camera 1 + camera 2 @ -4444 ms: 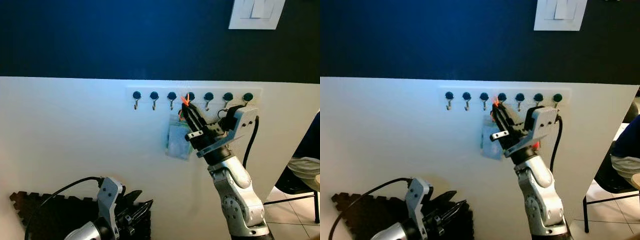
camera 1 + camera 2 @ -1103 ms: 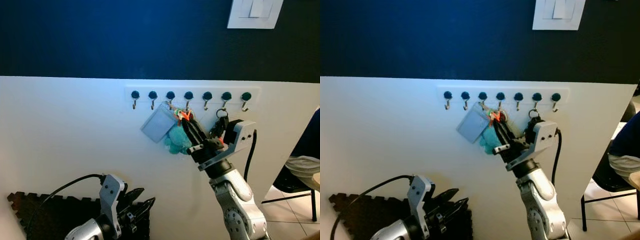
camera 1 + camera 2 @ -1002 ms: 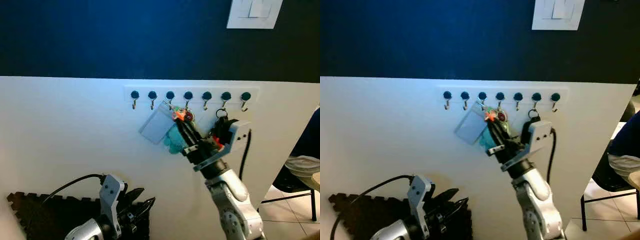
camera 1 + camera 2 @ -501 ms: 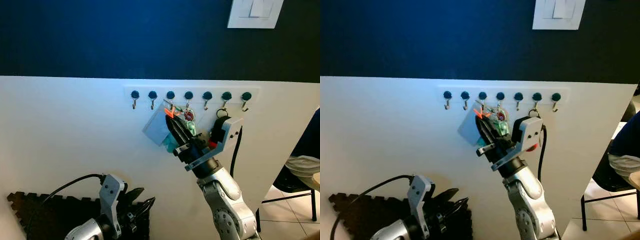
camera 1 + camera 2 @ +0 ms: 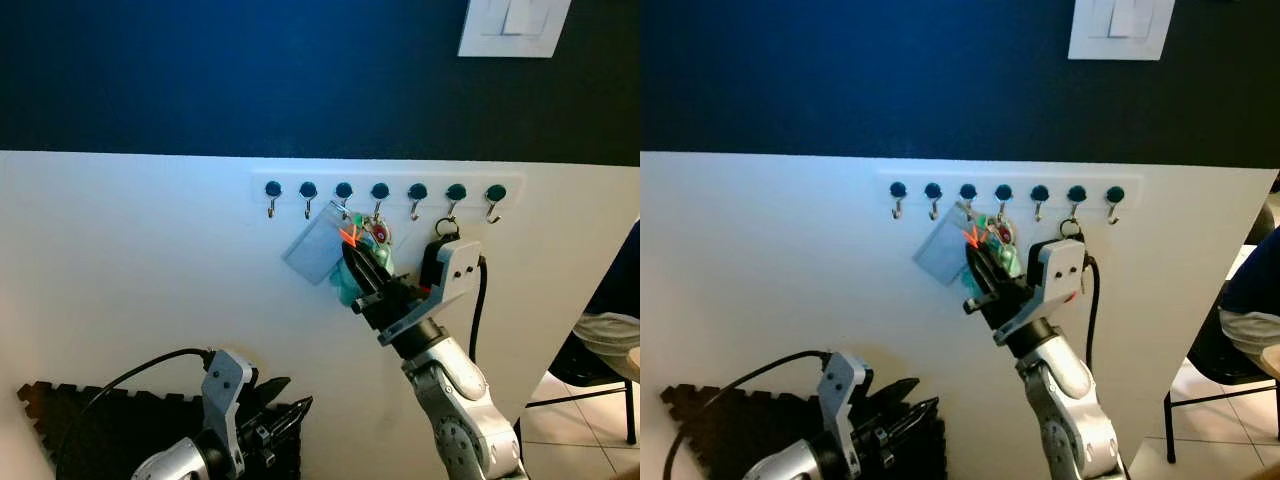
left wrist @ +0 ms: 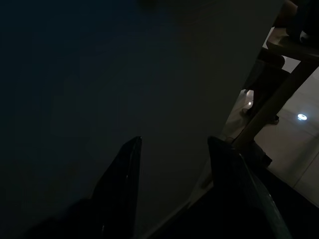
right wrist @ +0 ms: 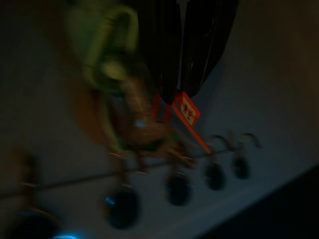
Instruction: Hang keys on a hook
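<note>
A white rack of seven dark-knobbed hooks (image 5: 380, 190) runs along the white wall. The key bunch (image 5: 378, 232) lies against the wall below the third and fourth hooks. It has a grey card (image 5: 312, 250) tilted out to the left, a teal charm (image 5: 345, 288), a green carabiner (image 7: 107, 50) and an orange tag (image 7: 187, 112). My right gripper (image 5: 350, 243) reaches up to the bunch and is shut on the orange tag. Whether the ring sits on a hook I cannot tell. My left gripper (image 5: 285, 415) hangs low by the wall, open and holding nothing.
A white light switch (image 5: 515, 27) sits on the dark blue upper wall. A black foam mat (image 5: 60, 420) lies on the floor at the lower left. A seated person's leg (image 5: 610, 335) and a chair are at the right edge. A small dark ring (image 5: 443, 228) hangs under the sixth hook.
My right gripper swung left with the tag over the last second, then came back slightly right and down. Since 4.4 s ago the card has swung up to the left.
</note>
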Robot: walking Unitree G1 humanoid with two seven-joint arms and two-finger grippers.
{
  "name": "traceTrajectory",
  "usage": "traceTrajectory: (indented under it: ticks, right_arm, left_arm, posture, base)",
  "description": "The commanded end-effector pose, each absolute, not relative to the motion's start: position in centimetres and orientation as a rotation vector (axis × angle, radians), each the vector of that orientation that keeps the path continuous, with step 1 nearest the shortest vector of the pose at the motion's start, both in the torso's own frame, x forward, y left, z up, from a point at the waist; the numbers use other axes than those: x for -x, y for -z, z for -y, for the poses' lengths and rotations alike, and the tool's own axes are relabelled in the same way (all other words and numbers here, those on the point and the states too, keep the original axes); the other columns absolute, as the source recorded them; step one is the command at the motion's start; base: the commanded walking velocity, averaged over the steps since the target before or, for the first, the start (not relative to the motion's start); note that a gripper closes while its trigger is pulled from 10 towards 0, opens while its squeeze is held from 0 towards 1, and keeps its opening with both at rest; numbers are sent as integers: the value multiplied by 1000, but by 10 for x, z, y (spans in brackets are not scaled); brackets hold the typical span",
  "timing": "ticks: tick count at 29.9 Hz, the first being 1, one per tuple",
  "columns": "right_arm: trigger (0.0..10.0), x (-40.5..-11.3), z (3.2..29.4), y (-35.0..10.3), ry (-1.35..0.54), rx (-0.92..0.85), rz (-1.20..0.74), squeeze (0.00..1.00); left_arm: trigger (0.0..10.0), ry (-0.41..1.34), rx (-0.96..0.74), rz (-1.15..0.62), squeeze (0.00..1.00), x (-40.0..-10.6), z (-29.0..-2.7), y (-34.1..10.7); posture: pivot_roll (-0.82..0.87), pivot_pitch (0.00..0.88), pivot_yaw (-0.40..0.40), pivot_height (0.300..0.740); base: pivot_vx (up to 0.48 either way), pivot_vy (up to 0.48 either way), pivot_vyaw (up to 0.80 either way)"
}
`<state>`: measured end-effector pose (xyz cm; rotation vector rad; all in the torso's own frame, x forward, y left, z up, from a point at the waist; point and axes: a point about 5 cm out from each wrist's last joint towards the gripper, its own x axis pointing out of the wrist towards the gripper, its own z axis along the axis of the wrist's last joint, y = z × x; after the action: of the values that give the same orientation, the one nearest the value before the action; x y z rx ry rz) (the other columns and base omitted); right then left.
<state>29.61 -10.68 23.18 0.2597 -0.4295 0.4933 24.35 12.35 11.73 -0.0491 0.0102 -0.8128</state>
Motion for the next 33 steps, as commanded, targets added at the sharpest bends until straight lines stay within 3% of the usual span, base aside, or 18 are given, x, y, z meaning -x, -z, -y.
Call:
traceTrajectory:
  ticks: [1,19,20,21,22,24,25,27,31,32,33]
  right_arm:
    - [10000,-302,120,-221,-411,-258,375,0]
    - [10000,-302,127,-226,-400,-339,419,0]
    - [10000,-301,126,-226,-410,-348,422,78]
    - [10000,-301,125,-227,-417,-354,423,78]
    - [10000,-300,124,-227,-431,-364,425,608]
    - [10000,-300,124,-227,-433,-365,425,608]
    - [10000,-299,124,-227,-436,-369,427,937]
    - [10000,-299,123,-227,-443,-375,430,1000]
    - [10000,-298,122,-226,-444,-370,423,984]
    - [10000,-298,121,-224,-443,-363,415,827]
    - [10000,-298,121,-223,-444,-358,409,745]
  left_arm:
    - [10000,823,36,-16,0,-241,-123,-116]
    - [10000,823,33,-9,0,-242,-123,-117]
    - [10000,825,32,-9,0,-242,-123,-117]
    - [10000,826,32,-9,0,-242,-123,-117]
    - [10000,827,30,-9,0,-242,-122,-117]
    - [10000,828,30,-9,0,-242,-122,-117]
    - [10000,828,29,-9,0,-242,-123,-117]
    - [10000,827,30,-9,0,-242,-123,-117]
    - [10000,825,31,-9,0,-242,-123,-117]
    - [10000,824,31,-9,0,-242,-123,-117]
    - [10000,824,31,-9,0,-241,-123,-117]
  posture:
    - [88,47,7,740]
    - [87,42,5,740]
    - [86,39,4,740]
    - [86,39,4,740]
    - [86,39,4,740]
    - [86,39,4,740]
    - [86,38,4,740]
    - [87,39,4,740]
    - [87,39,4,740]
    - [88,43,3,740]
    - [88,43,3,740]
  base:
    - [0,0,0]
    - [0,0,0]
    - [0,0,0]
    - [0,0,0]
    - [0,0,0]
    - [0,0,0]
    - [0,0,0]
    - [0,0,0]
    - [0,0,0]
    - [0,0,0]
    - [0,0,0]
